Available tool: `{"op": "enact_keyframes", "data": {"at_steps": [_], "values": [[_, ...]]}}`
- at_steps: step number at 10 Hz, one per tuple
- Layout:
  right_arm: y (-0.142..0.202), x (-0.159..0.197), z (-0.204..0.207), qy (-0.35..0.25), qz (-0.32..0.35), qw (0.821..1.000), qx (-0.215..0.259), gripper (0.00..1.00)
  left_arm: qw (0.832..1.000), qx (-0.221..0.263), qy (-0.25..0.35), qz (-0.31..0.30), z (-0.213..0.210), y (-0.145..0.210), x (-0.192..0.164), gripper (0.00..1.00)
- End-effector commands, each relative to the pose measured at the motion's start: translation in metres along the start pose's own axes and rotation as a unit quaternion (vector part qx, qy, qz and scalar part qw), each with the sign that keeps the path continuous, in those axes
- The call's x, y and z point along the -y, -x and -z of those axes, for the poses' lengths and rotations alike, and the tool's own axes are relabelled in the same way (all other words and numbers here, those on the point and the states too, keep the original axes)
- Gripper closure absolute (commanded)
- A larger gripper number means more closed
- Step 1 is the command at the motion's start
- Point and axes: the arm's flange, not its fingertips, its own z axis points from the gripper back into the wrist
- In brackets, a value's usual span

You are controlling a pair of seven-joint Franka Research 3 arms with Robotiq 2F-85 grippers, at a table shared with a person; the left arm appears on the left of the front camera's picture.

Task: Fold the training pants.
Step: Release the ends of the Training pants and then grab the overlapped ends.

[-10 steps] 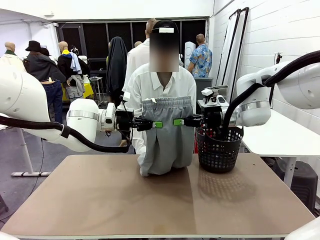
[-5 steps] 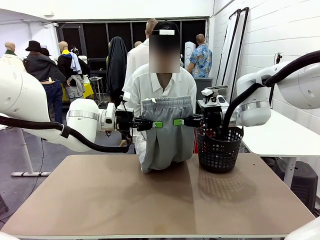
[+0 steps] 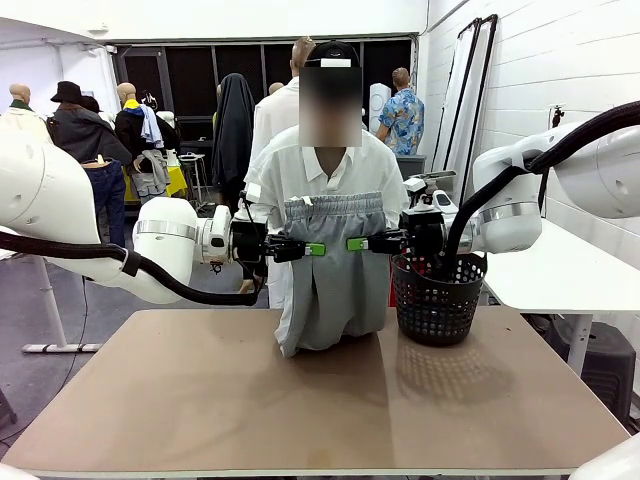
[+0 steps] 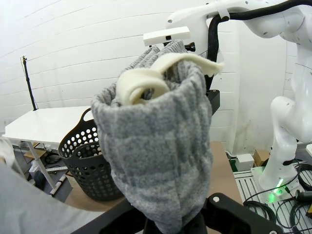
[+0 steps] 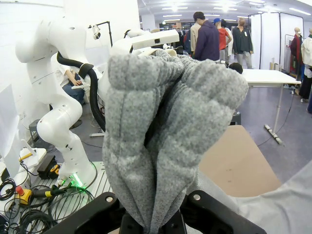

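Jaws of left gripper [image 3: 320,249] and right gripper [image 3: 351,243] pinching training pants [image 3: 330,300], frame centre, above table [image 3: 200,400]; fold seemingly under way, next likely needs level lowering.

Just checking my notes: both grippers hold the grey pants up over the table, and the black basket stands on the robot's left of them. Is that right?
Not quite: the front view shows the black basket at the robot's right of the training pants. The rest holds: left gripper and right gripper are both shut on them, over the table.
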Motion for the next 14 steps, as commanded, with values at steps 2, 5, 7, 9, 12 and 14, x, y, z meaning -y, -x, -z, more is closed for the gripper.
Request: {"op": "enact_keyframes", "data": {"at_steps": [2, 5, 7, 9, 12, 14], "values": [[-0.0022, -0.0019, 0.0008, -0.001, -0.003, 1.0, 0.0, 1.0, 1.0, 0.008, -0.008, -0.003, 0.0, -0.0024, 0.0011, 1.0], [-0.0022, -0.0019, 0.0008, -0.001, -0.003, 1.0, 0.0, 1.0, 1.0, 0.008, -0.008, -0.003, 0.0, -0.0024, 0.0011, 1.0], [-0.0022, -0.0019, 0.0008, -0.001, -0.003, 1.0, 0.0, 1.0, 1.0, 0.008, -0.008, -0.003, 0.0, -0.0024, 0.0011, 1.0], [-0.0022, -0.0019, 0.0008, -0.001, -0.003, 1.0, 0.0, 1.0, 1.0, 0.008, -0.008, -0.003, 0.0, -0.0024, 0.0011, 1.0], [-0.0022, -0.0019, 0.0008, -0.001, -0.003, 1.0, 0.0, 1.0, 1.0, 0.008, -0.008, -0.003, 0.0, -0.0024, 0.0011, 1.0], [-0.0022, -0.0019, 0.0008, -0.001, -0.003, 1.0, 0.0, 1.0, 1.0, 0.008, -0.008, -0.003, 0.0, -0.0024, 0.0011, 1.0]]}}
